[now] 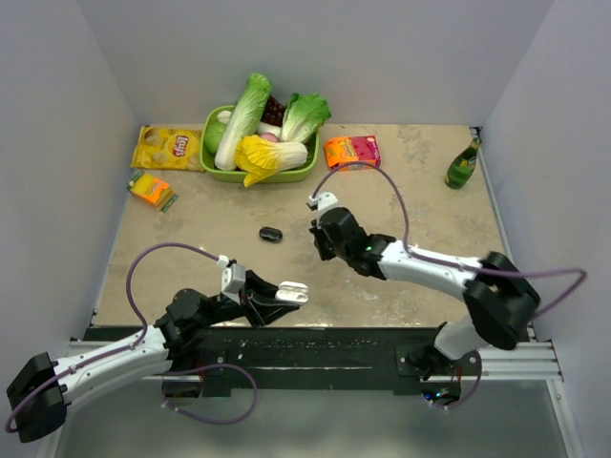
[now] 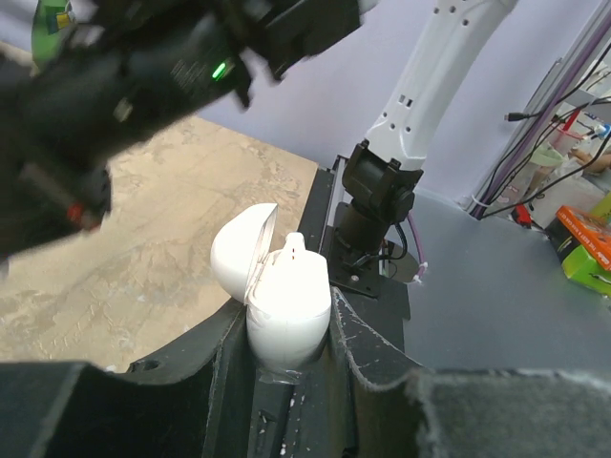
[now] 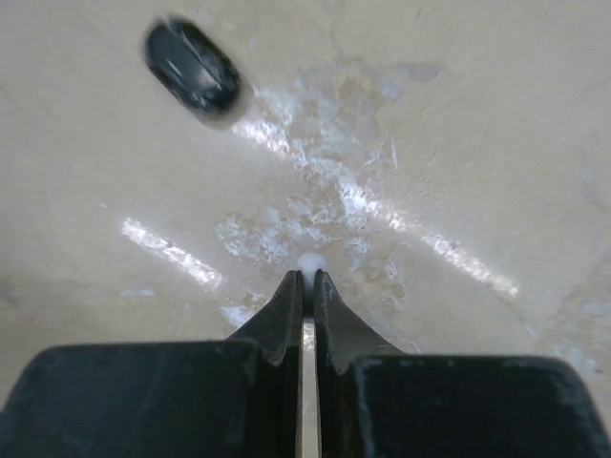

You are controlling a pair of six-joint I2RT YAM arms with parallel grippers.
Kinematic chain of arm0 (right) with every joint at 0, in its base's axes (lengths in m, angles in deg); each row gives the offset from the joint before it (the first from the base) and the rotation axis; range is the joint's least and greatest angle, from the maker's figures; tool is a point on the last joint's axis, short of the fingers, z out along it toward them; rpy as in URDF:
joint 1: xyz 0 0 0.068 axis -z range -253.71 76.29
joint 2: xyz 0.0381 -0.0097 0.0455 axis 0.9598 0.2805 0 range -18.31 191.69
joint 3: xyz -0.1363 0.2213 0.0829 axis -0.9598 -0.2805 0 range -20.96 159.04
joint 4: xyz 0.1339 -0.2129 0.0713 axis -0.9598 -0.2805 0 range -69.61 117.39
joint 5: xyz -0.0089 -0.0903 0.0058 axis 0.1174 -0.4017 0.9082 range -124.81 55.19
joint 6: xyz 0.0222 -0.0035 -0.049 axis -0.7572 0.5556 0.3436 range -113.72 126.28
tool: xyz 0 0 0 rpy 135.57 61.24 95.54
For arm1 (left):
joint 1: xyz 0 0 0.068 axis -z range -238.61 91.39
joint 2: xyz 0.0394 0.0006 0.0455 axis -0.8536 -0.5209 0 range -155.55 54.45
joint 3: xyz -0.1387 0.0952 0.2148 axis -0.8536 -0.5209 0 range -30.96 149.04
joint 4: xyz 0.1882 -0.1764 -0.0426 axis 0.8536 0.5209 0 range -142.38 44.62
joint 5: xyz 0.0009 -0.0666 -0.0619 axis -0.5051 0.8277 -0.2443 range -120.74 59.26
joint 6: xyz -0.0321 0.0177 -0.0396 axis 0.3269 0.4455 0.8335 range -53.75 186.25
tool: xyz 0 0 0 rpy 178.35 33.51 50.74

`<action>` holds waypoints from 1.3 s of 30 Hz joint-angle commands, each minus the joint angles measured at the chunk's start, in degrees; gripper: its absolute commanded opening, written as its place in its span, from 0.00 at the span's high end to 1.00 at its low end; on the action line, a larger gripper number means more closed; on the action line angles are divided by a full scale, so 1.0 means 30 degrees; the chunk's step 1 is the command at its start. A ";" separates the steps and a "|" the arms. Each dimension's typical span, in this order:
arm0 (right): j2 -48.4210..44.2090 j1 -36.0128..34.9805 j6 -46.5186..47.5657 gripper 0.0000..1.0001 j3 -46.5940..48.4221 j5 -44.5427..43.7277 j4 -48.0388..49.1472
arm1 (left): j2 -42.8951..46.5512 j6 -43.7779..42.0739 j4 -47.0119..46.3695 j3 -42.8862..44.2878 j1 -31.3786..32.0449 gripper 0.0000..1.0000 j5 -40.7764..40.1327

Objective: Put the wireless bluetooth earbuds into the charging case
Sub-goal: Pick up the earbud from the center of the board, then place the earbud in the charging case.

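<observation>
My left gripper (image 1: 275,293) is shut on the white charging case (image 1: 292,291) and holds it over the table's near edge. In the left wrist view the case (image 2: 286,301) stands upright between the fingers (image 2: 368,353) with its lid (image 2: 239,250) swung open to the left. One white earbud (image 2: 294,248) sticks out of its top. My right gripper (image 1: 322,244) hangs over the table's middle, shut on the other earbud (image 3: 311,261), whose white tip peeks out past the fingertips (image 3: 286,291). That gripper (image 3: 308,279) is close above the table.
A small black oval object (image 1: 270,234) lies left of the right gripper; it also shows in the right wrist view (image 3: 192,69). At the back are a green basket (image 1: 212,162) of vegetables, a chips bag (image 1: 167,148), an orange box (image 1: 153,190), a pink-orange packet (image 1: 351,151) and a green bottle (image 1: 463,164).
</observation>
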 commanded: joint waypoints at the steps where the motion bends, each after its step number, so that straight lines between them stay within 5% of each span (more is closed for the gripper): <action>1: -0.5948 -0.0046 0.0071 1.00 -0.0191 -0.1117 -0.0800 | 0.0052 0.0116 -0.0991 -0.0379 0.0085 1.00 -0.0462; 5: -1.0345 -0.0134 0.1501 1.00 -0.0046 0.1043 -0.2237 | -0.0562 0.0204 -0.1664 -0.0379 0.0056 1.00 -0.0698; 13: -1.3194 -0.0806 0.3381 1.00 0.2091 1.2784 -0.5341 | -0.3518 0.0849 -0.4710 0.0117 0.0085 1.00 0.0470; 21: -1.2989 -0.3676 0.4671 1.00 0.3149 1.3766 -0.8186 | -0.4606 0.0265 -0.4480 0.1698 0.0085 1.00 0.1849; 39: -1.1936 -0.4411 0.4760 1.00 0.2738 1.2711 -0.8714 | -0.6013 -0.0703 -0.6145 0.1643 0.0085 1.00 0.3520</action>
